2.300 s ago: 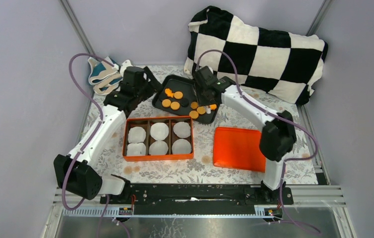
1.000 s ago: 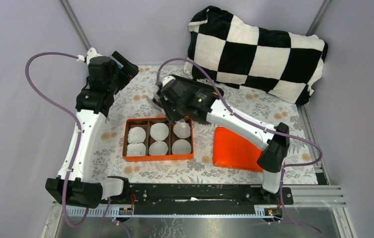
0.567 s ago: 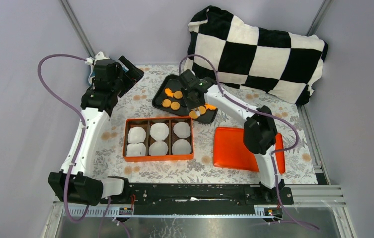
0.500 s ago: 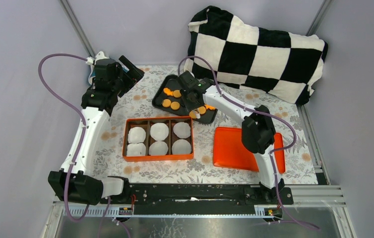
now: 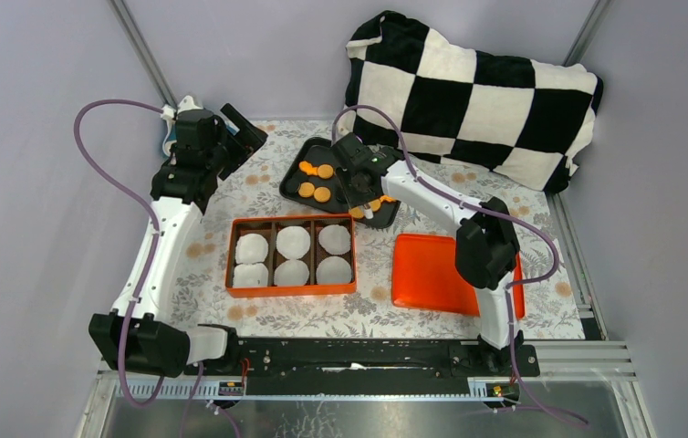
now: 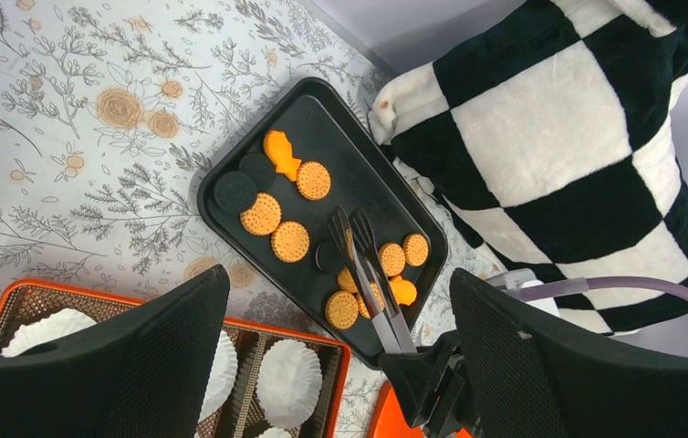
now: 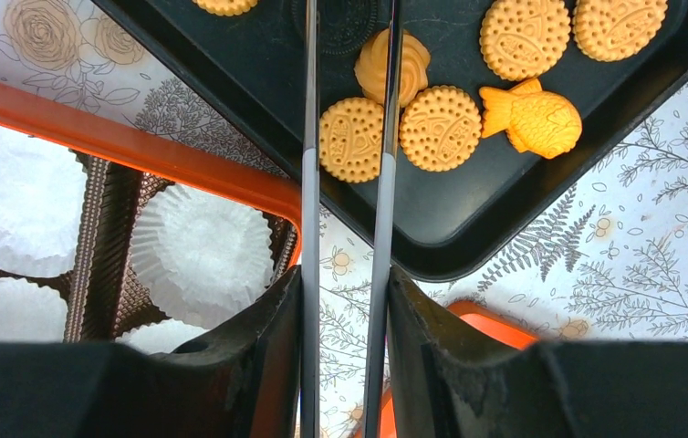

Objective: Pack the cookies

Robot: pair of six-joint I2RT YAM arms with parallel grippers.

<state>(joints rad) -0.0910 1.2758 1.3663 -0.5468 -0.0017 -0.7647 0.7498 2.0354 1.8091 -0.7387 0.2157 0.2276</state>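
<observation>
The cookies point(image 5: 315, 187) lie on a black tray point(image 5: 291, 187) at the back middle: orange round discs point(image 6: 290, 242), an orange fish point(image 7: 532, 117) and a pale flower shape point(image 7: 409, 57). My right gripper point(image 5: 365, 193) is shut on metal tongs point(image 7: 310, 210), whose two arms reach over the tray's near corner. The tong tips point(image 6: 351, 224) stand slightly apart above the cookies with nothing visibly between them. My left gripper point(image 5: 244, 137) hangs open high above the table's back left, left of the tray, and its fingers point(image 6: 94, 365) hold nothing.
An orange box point(image 5: 291, 220) with paper cups point(image 7: 199, 255) in its compartments stands in front of the tray. An orange lid point(image 5: 432, 274) lies to its right. A checkered pillow point(image 5: 468, 91) fills the back right. Three dark biscuits point(image 6: 234, 192) share the tray.
My right arm has swung from above the box's back right compartment to the tray, tongs still in its grip. The left arm has moved up and to the left.
</observation>
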